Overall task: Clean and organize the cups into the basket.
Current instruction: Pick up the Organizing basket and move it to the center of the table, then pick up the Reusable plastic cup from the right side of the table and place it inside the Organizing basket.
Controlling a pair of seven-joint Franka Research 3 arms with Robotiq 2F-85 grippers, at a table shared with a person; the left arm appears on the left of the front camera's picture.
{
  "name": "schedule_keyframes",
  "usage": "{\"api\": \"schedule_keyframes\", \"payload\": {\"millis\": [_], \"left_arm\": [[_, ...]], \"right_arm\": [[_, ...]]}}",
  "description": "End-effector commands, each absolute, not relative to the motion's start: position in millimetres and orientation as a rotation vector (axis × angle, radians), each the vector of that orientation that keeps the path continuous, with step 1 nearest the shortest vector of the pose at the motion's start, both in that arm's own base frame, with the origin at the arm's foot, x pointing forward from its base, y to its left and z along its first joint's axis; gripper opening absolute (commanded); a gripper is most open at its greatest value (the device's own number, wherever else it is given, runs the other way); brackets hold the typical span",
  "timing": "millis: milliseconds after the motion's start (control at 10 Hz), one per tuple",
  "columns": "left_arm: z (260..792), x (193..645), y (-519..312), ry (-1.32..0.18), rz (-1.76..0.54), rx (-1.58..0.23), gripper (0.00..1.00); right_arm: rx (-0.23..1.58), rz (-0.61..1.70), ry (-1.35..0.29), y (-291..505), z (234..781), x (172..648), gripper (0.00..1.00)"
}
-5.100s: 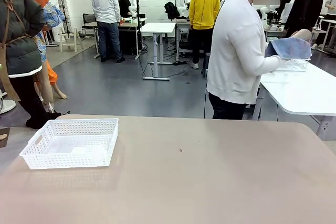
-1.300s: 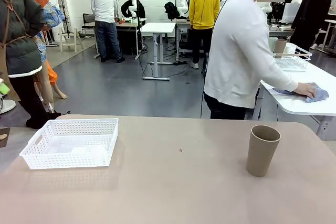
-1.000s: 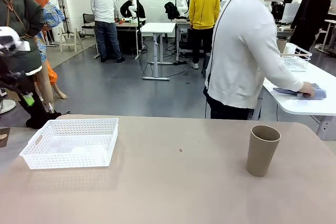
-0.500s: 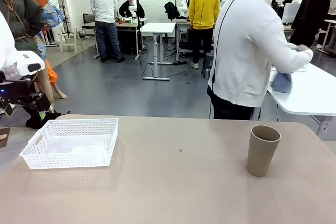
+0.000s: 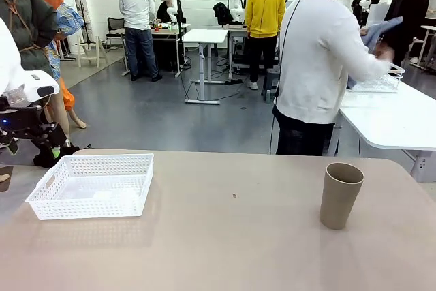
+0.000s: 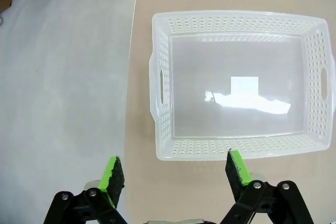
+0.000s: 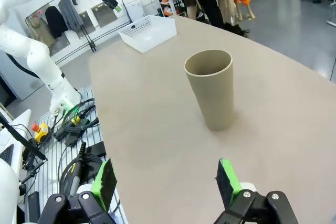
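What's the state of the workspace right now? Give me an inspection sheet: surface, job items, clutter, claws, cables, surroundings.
Surface: tan table, bare apart from a small dark speck.
Job's things: white basket on the robot's left side, empty; one tan cup on the right side, upright, nothing inside.
Clutter: nothing seen.
Claws: left claw open, above the table edge beside the basket, holding nothing; right claw open, facing the cup, apart from it.
Cables: bundle of cables off the table, by the left arm's base.
Surroundings: person at a neighbouring white table, holding up a blue cloth; other people farther off.
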State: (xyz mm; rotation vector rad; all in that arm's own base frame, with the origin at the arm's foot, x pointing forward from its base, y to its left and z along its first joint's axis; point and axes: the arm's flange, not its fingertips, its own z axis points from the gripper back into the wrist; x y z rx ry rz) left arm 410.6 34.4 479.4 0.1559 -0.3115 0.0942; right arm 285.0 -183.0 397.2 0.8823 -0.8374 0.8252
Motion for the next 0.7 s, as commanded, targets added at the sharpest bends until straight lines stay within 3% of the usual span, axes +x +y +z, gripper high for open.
{"api": "schedule_keyframes", "payload": {"millis": [0,200,600], "left_arm": [[481,409,33,-0.314,0.093,0.168,1.00],[482,407,44,-0.303,0.092,0.135,1.00],[479,388,78,-0.262,0.045,0.022,1.00]], "right_arm": [[0.881,0.826,-0.838,-183,398,285,1.00],[0.802,1.026,-0.896,-158,389,308,1.00],[0.775,1.116,-0.937,-147,352,378,1.00]]}}
